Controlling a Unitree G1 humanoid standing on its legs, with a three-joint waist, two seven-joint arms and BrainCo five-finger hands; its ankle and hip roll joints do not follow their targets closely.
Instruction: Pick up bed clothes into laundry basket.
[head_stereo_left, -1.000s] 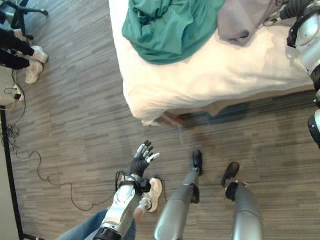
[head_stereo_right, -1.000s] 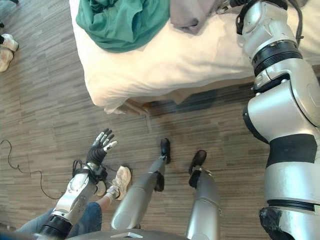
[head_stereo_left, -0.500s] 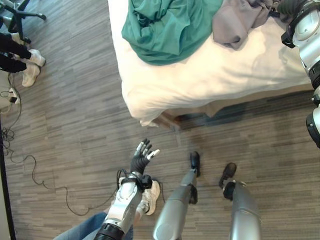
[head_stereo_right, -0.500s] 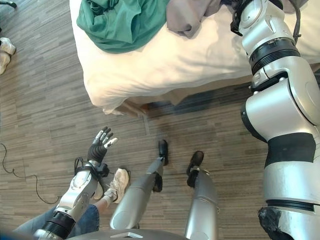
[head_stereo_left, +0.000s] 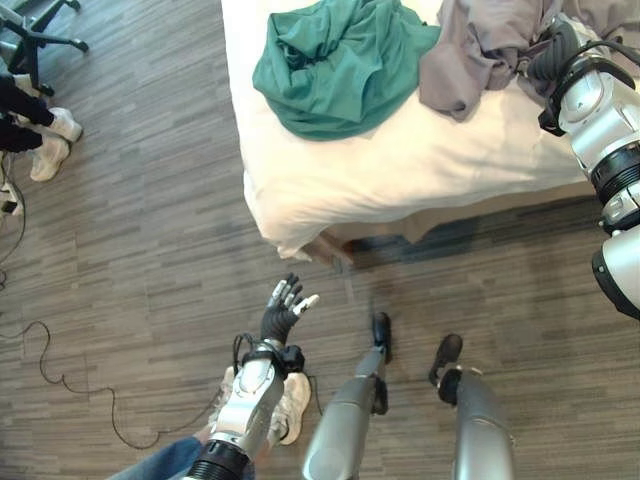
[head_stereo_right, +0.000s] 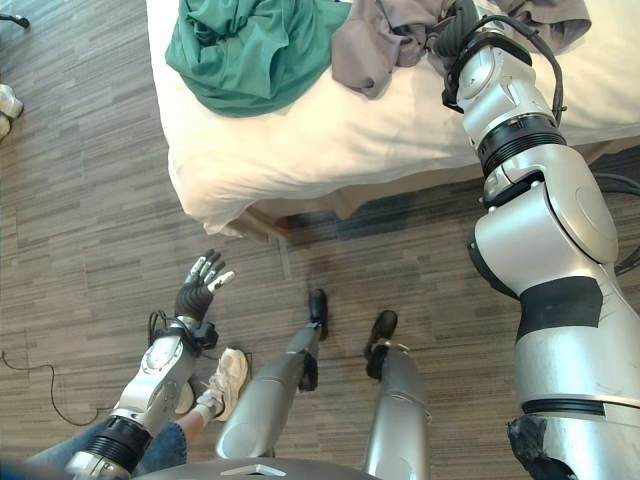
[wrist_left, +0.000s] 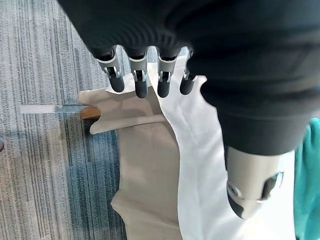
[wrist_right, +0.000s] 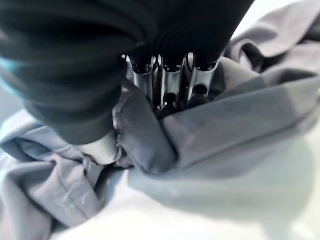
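A crumpled green cloth and a grey cloth lie on the white-sheeted bed. My right hand is at the grey cloth on the bed. In the right wrist view its fingers are curled into a bunched fold of the grey cloth, with the thumb pressed against it. My left hand hangs open over the wooden floor, short of the bed's near corner. Its fingers are straight and hold nothing.
The bed's corner, with a wooden leg under the overhanging sheet, stands just beyond my left hand. A person's white shoe and jeans are beside my left arm. Another person's shoes and a chair base are at the far left.
My right hand has come closer across the bed, dragging the grey cloth into a tighter bunch. The view has shifted slightly. My left hand has hardly moved.
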